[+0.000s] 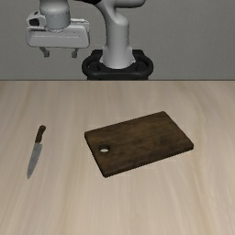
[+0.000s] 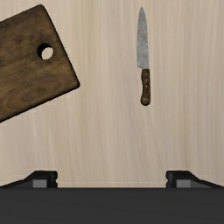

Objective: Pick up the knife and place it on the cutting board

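Tool (image 1: 56,52): hangs in the air above the far edge of the tabletop, toward the exterior view's left, with its fingers (image 2: 39,178) spread wide apart and nothing between them.
Tabletop (image 1: 184,202): pale wood grain, carrying the board and the knife.
Cutting board (image 1: 139,142): dark brown wood, lying flat near the tabletop's middle and turned at an angle to its edges.
Knife (image 1: 36,151): lies flat on the bare tabletop, well apart from the cutting board, on the exterior view's left of it; the brown handle (image 2: 147,86) points toward the robot's side, and the grey blade (image 2: 142,39) points away.
Hole (image 2: 46,52): round, cut through the board near the middle of its short edge on the knife's side.
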Robot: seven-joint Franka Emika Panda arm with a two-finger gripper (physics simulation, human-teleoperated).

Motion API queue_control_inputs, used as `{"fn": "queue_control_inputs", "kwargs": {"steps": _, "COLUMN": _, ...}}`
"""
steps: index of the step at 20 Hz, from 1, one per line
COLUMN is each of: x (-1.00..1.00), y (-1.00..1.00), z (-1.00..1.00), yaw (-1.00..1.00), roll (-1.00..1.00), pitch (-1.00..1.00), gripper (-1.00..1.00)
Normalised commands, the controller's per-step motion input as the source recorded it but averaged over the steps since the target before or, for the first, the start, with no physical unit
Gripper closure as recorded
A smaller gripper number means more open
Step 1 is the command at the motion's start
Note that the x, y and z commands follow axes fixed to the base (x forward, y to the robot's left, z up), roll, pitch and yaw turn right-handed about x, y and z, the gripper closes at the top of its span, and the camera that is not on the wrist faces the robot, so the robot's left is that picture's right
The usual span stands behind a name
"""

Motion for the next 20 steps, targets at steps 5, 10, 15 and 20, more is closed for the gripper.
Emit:
{"fn": "queue_control_inputs", "kwargs": {"steps": 5, "x": 0.0, "y": -1.0, "z": 0.0, "yaw": 0.0, "roll": 0.0, "pitch": 0.0, "gripper": -1.0}}
{"fn": "queue_control_inputs", "kwargs": {"steps": 10, "x": 1.0, "y": 0.0, "z": 0.0, "yaw": 0.0, "roll": 0.0, "pitch": 0.0, "gripper": -1.0}}
{"fn": "queue_control_inputs", "kwargs": {"steps": 15, "x": 0.8, "y": -0.2, "z": 0.0, "yaw": 0.0, "roll": 0.0, "pitch": 0.0, "gripper": -1.0}}
{"fn": "queue_control_inputs", "kwargs": {"steps": 20, "x": 0.0, "y": 0.0, "z": -1.0, "yaw": 0.0, "roll": 0.0, "pitch": 0.0, "gripper": -1.0}}
